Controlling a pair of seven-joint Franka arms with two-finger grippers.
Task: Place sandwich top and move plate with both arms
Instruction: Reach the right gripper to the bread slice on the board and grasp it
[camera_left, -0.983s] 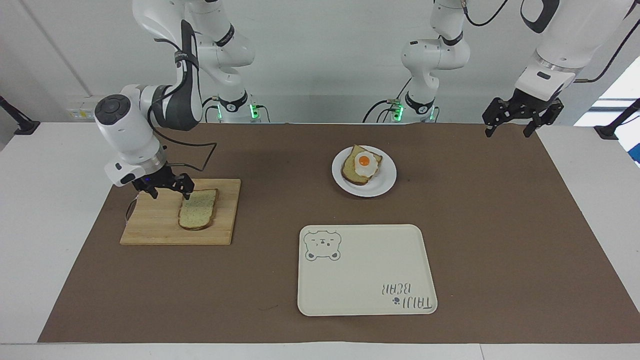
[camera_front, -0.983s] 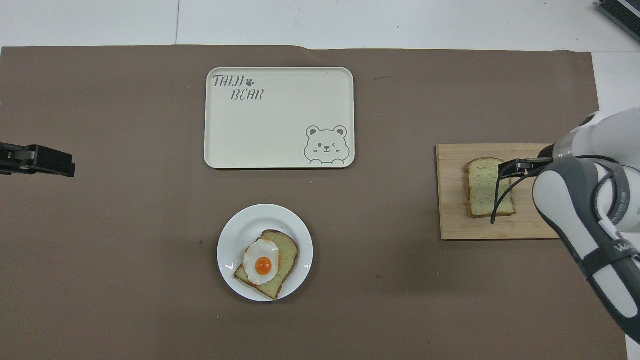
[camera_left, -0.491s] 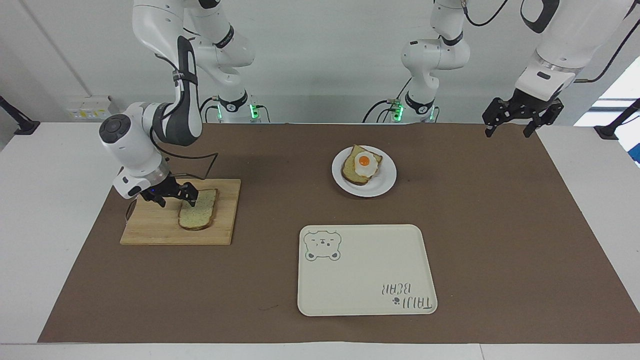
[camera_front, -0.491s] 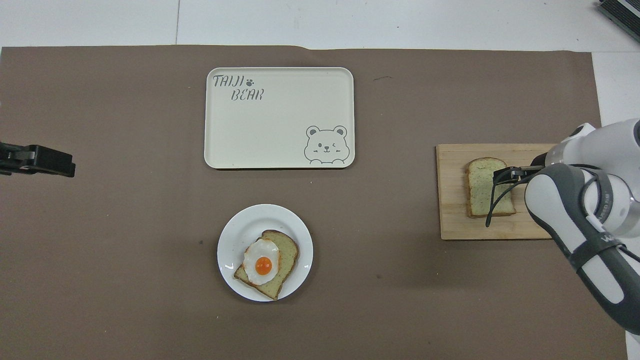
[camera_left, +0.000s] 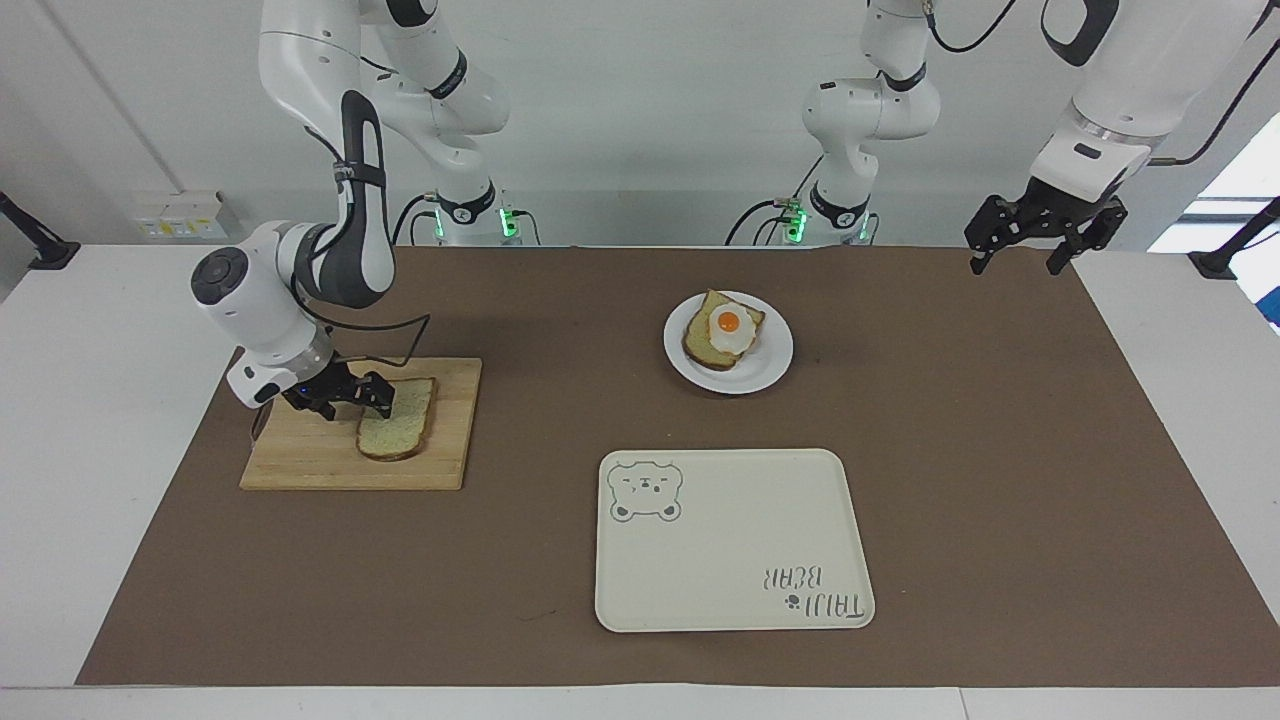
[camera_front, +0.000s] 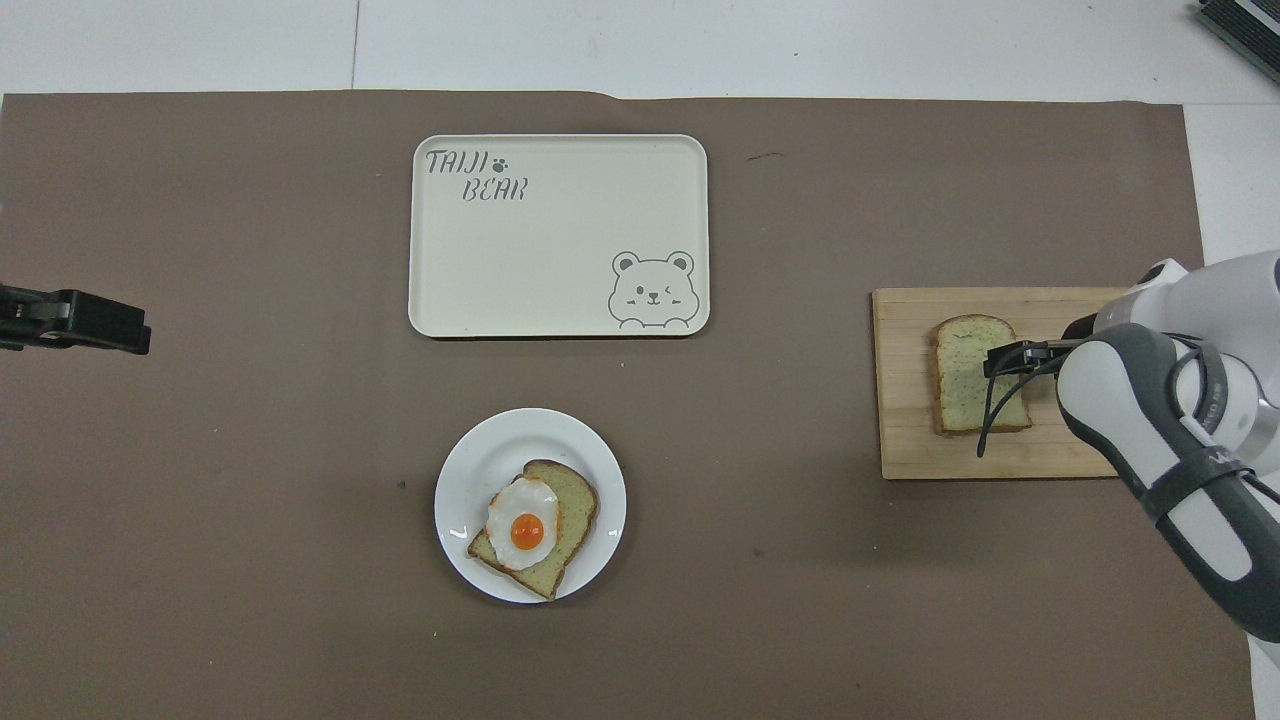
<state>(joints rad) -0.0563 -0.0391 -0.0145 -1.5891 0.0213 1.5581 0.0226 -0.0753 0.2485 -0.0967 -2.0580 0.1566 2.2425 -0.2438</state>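
White worktop (camera_left: 60, 420) under brown mat (camera_left: 560, 560), pale wall. Tan speckled sandwich top (camera_left: 397, 432) flat on board (camera_left: 310, 455); right claw (camera_left: 350, 393) over it, left claw (camera_left: 1030, 250) waiting, both apart.

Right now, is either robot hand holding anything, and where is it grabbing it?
Nothing is held. The right gripper is open beside the bread slice lying on the wooden board. The left gripper waits, open and empty.
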